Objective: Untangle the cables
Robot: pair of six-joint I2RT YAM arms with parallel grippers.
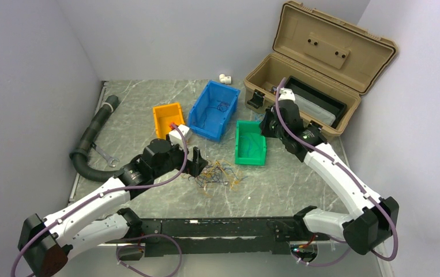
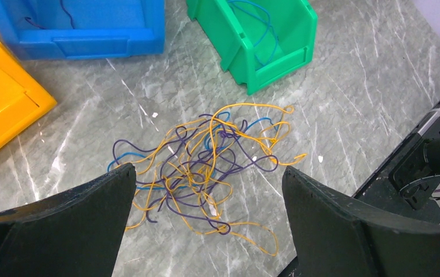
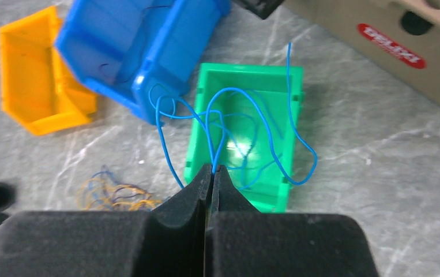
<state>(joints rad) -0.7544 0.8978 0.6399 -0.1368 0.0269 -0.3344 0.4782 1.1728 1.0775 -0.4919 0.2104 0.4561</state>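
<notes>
Left wrist view: the left gripper hangs spread wide, holding nothing. The tangle lies on the table straight below, framed by its jaws and stretched roughly along the line from one jaw to the other. Left is by far the nearer arm. The right gripper, clamped on blue cables, sits over the green bin, well apart.

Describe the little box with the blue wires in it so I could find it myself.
Start at the tan toolbox standing open at the far right of the table. Three open bins line up to its left; yours is the nearest to it. It is the green bin, not the blue bin or orange bin, and the right gripper holds blue cables above it.
</notes>
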